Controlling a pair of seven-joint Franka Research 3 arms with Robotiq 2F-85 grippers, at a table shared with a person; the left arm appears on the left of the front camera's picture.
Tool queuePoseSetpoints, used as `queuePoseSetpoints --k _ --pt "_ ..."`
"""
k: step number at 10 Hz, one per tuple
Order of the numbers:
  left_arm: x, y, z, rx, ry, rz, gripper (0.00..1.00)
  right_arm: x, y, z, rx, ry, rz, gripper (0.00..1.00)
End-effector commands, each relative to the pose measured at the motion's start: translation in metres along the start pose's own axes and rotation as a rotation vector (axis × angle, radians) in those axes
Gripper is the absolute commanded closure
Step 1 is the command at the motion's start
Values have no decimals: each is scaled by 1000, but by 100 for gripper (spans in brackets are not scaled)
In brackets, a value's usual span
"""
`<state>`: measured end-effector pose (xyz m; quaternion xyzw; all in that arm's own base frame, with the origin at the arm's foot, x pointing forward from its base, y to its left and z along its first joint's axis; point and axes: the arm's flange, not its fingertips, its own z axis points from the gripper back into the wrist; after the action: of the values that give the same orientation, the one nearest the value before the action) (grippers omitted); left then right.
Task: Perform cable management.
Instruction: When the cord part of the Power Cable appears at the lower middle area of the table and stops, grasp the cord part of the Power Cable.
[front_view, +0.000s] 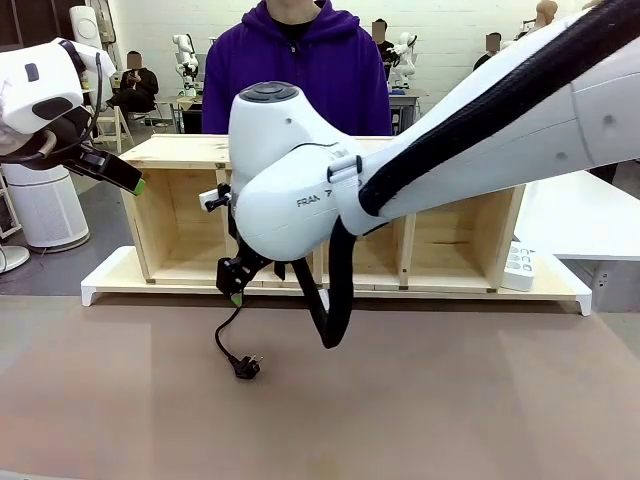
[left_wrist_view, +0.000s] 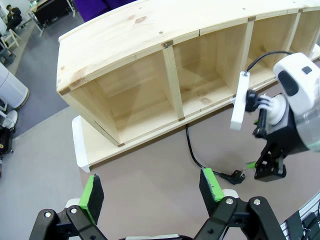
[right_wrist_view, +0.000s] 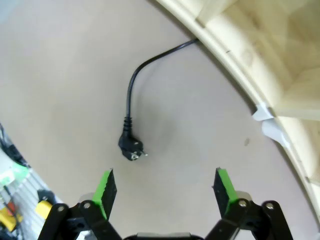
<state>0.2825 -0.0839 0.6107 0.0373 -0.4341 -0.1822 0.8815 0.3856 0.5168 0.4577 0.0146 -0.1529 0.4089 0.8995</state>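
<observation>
The cable (front_view: 226, 335) is a thin black cord that comes out from under the wooden shelf's white base and curls onto the brown table, ending in a round black plug (front_view: 246, 368). In the right wrist view the cord (right_wrist_view: 131, 85) runs down to the plug (right_wrist_view: 131, 148), which lies just above and left of my right gripper (right_wrist_view: 165, 187). That gripper is open and empty. From the front, the right gripper (front_view: 234, 283) hangs over the table above the plug. My left gripper (left_wrist_view: 150, 190) is open and empty, held high at the left (front_view: 118, 173). The left wrist view shows the cable (left_wrist_view: 191, 150).
A wooden shelf (front_view: 180, 150) with open compartments stands on a white base board (front_view: 110, 280) across the table's far half. A white power strip (front_view: 518, 268) leans at its right end. A person in a purple hoodie (front_view: 300, 70) stands behind the shelf.
</observation>
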Motion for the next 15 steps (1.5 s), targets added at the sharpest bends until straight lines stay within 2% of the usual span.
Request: queuePoseSetpoints --k 1,7,8,9,15 --pt "2 1 -2 4 -13 -13 0 12 6 -8 28 51 3 0" --pt "2 1 -2 4 -13 -13 0 10 32 -50 95 66 41 0" --pt "2 1 -2 4 -13 -13 0 10 33 -51 108 46 30 0" --pt "2 1 -2 4 -13 -13 0 7 31 -47 60 74 33 0" --pt "2 1 -2 4 -13 -13 0 7 31 -47 60 74 33 0"
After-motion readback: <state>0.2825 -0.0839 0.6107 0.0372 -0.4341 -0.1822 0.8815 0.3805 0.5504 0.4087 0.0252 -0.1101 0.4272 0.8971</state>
